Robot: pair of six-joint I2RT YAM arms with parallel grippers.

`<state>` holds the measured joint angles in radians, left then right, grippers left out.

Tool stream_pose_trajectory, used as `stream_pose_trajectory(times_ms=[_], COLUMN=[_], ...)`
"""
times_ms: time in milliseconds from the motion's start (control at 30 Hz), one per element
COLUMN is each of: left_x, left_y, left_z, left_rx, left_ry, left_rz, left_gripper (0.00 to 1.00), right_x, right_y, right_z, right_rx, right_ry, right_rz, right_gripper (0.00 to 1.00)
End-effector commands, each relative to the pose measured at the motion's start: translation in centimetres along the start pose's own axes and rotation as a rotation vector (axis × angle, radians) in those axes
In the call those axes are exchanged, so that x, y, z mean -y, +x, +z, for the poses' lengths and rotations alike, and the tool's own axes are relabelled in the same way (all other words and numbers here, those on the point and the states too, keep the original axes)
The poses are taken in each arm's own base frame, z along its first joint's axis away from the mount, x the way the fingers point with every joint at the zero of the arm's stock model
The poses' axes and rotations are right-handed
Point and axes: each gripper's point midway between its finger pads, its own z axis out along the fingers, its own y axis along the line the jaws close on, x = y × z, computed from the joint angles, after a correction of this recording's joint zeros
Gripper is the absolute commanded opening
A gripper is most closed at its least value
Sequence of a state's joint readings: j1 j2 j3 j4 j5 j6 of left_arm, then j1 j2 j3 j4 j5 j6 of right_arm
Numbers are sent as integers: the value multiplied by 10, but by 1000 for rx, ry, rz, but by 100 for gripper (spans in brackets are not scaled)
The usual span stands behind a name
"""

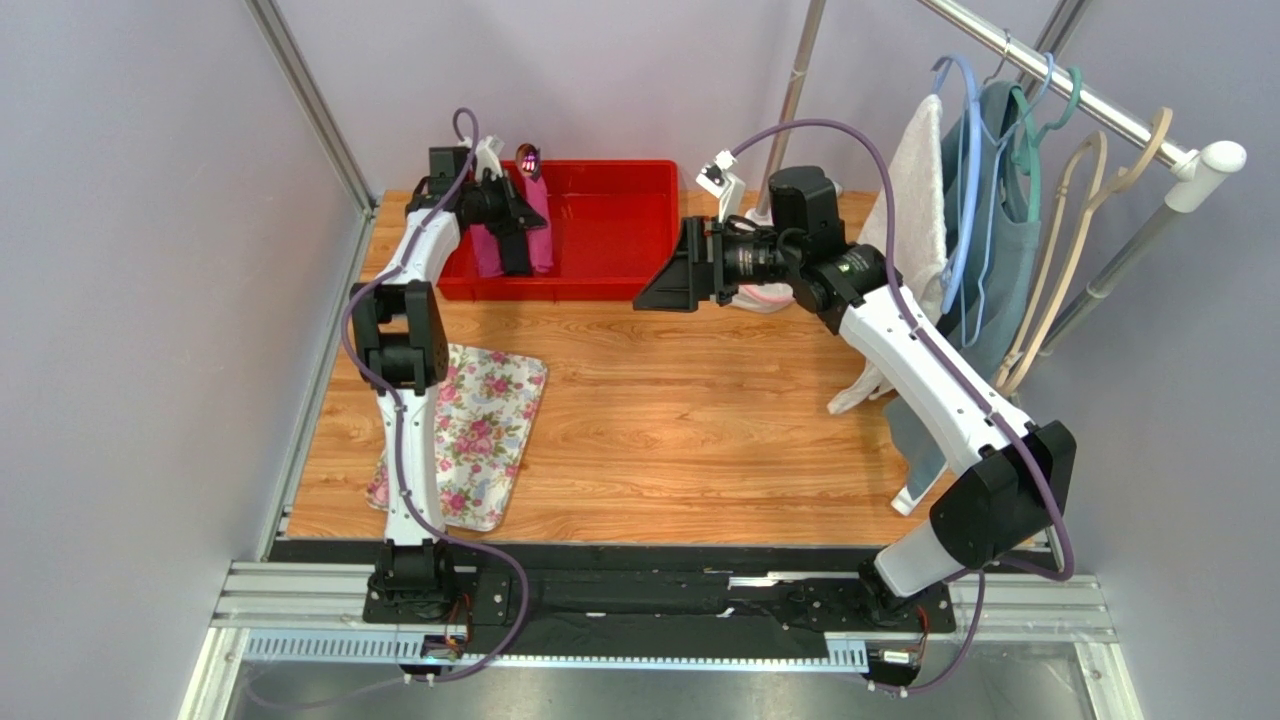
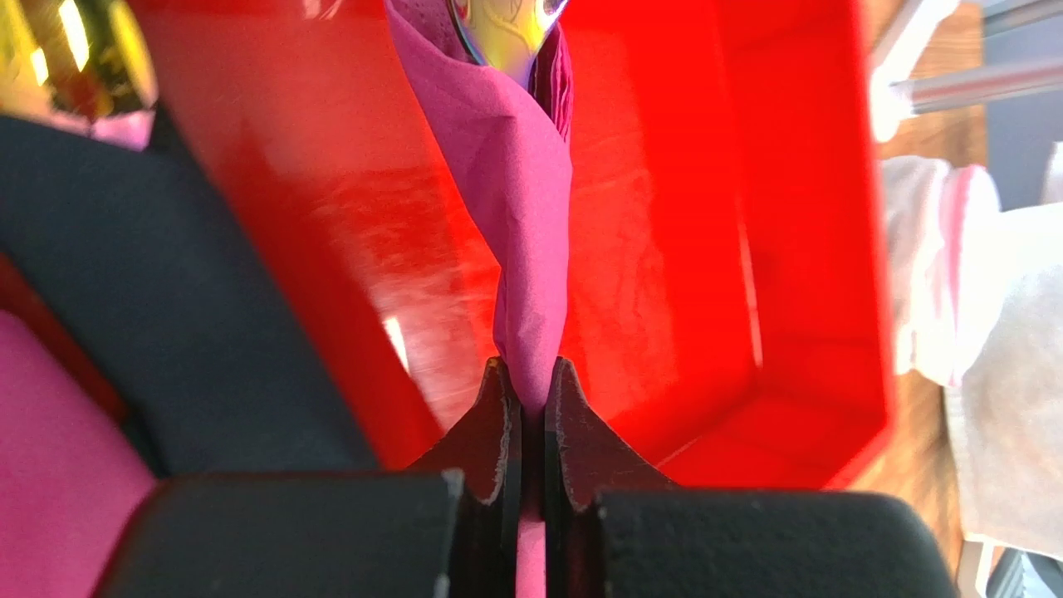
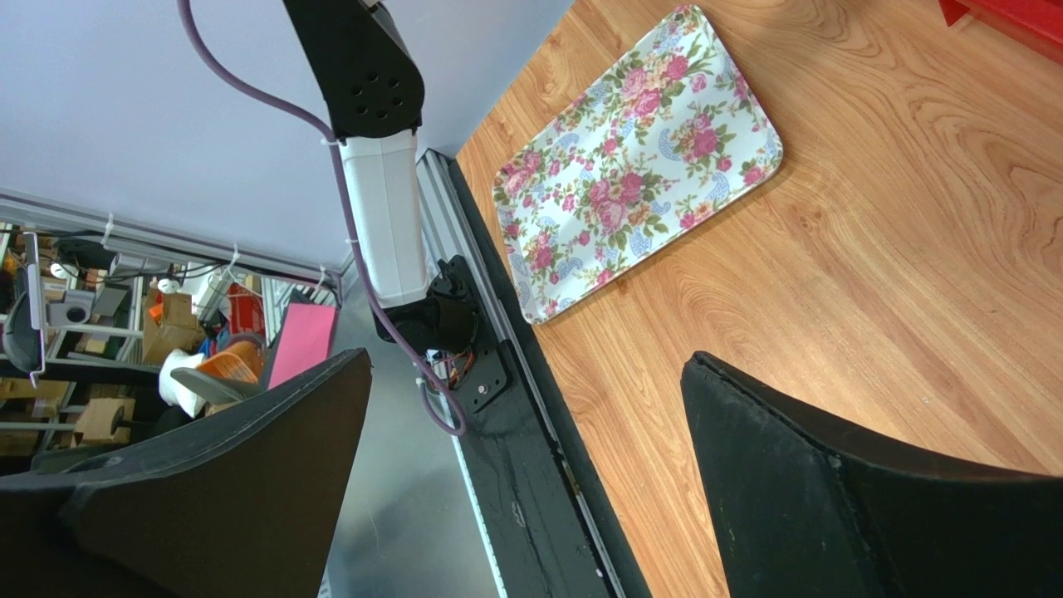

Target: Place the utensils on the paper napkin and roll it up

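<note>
My left gripper is shut on the magenta-pink paper napkin, which is rolled into a tube and held front to back over the left part of the red bin. In the left wrist view the jaws pinch the napkin roll near its middle. A shiny purple-tinted utensil head sticks out of its far end, and it also shows in the top view. The handles are hidden inside the roll. My right gripper is open and empty above the table beside the bin.
A black roll, a gold cutlery head and another pink roll lie in the bin's left side. A floral cloth lies front left. A clothes rack with hangers and towels stands at the right.
</note>
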<state>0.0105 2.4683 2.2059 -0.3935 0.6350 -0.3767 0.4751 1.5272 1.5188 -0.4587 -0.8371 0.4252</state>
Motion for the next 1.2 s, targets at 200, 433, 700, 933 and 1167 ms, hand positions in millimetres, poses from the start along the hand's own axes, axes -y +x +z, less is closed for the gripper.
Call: stream_pose_trajectory(times_ms=[200, 433, 700, 933, 1167], left_x=[-4, -20, -31, -38, -44], left_y=[-6, 2, 7, 10, 22], left_z=[7, 22, 33, 35, 35], left_rx=[22, 18, 5, -12, -47], left_ry=[58, 43, 17, -25, -64], left_rz=[18, -6, -15, -24, -69], left_gripper=[0, 0, 0, 3, 3], right_x=[3, 7, 12, 16, 15], right_y=[-3, -2, -3, -8, -10], right_z=[3, 6, 10, 13, 13], right_rx=[-1, -5, -13, -11, -11], right_ry=[-30, -27, -30, -28, -32], right_rz=[4, 16, 33, 55, 64], right_gripper=[100, 100, 100, 100, 100])
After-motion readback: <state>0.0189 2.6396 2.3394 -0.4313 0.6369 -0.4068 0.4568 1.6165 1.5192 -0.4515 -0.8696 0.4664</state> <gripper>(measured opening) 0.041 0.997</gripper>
